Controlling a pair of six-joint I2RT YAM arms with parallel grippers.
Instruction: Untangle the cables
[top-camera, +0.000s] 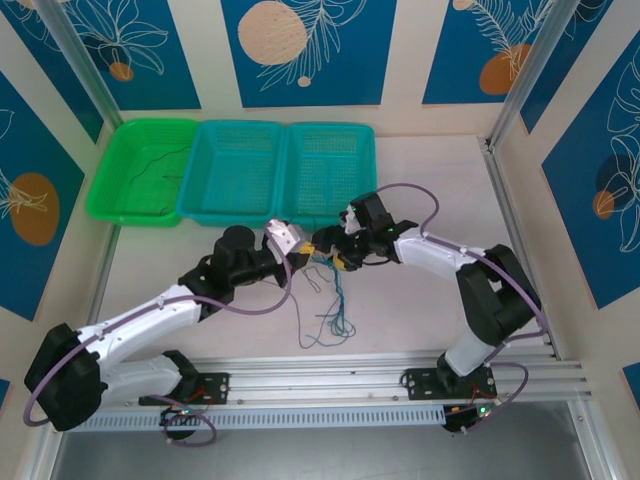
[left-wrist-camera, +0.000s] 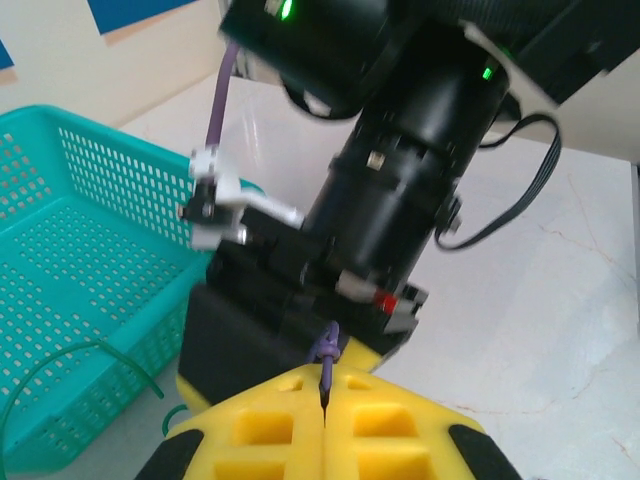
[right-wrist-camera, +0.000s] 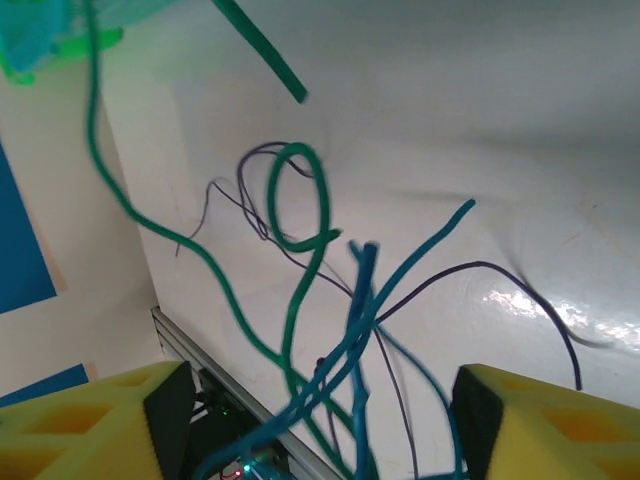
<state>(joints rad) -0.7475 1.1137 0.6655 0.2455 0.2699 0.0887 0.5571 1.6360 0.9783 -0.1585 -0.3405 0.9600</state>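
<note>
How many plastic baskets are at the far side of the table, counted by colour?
Bright green plastic basket: 1
Teal plastic mesh baskets: 2
Total: 3

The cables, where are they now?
In the top view the cables dangle mid-table, pinched in the left fingers, just in front of the teal baskets.
</note>
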